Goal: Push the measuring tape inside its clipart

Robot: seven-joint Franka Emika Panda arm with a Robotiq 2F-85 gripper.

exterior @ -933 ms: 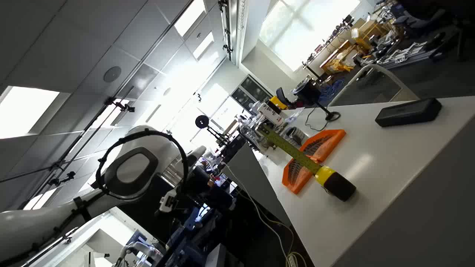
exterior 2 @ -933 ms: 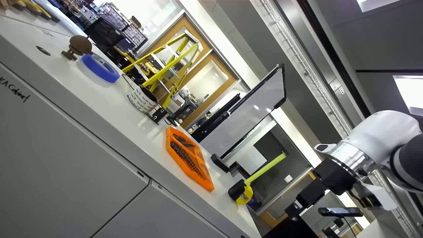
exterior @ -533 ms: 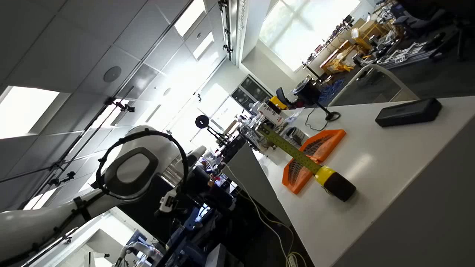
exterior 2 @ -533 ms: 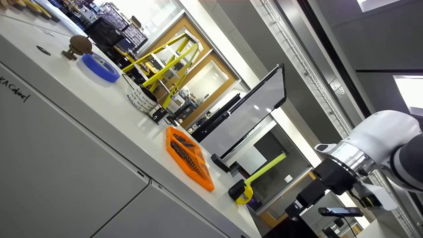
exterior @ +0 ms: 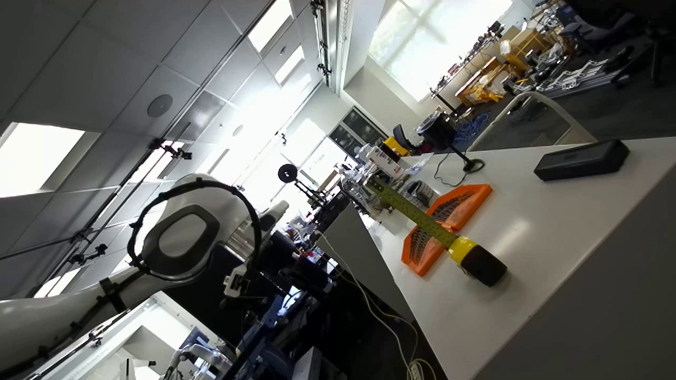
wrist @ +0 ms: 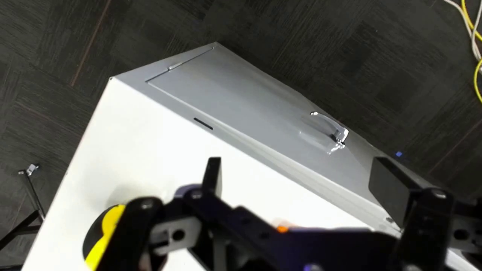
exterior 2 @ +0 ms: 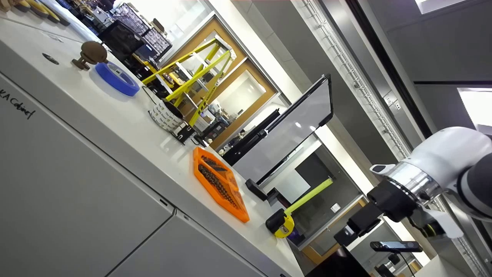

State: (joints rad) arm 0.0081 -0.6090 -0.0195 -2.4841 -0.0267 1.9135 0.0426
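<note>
The measuring tape (exterior: pixel 478 261) has a yellow and black case standing on the white counter near its edge. Its yellow blade (exterior: pixel 417 216) is pulled out long and sticks up from the case. In an exterior view the case (exterior 2: pixel 280 225) and the blade (exterior 2: pixel 309 196) also show. In the wrist view part of the case (wrist: pixel 101 233) shows at lower left, outside the jaws and partly hidden by a finger; the blade is not visible there. My gripper (wrist: pixel 301 177) is open and empty. In an exterior view the gripper (exterior 2: pixel 346 234) is apart from the tape, to its right.
An orange case with dark bits (exterior 2: pixel 207 182) lies near the tape. A dark slab (exterior: pixel 581 160) lies on the counter (wrist: pixel 150 150). A blue roll (exterior 2: pixel 123 87), a brown figure (exterior 2: pixel 93 52) and a white printed roll (exterior 2: pixel 166 117) stand farther along. The grey cabinet front (wrist: pixel 244 101) drops below.
The arm and gripper have shifted slightly, up and left in one exterior view and a little up and right in another. The measuring tape and its blade have not moved.
</note>
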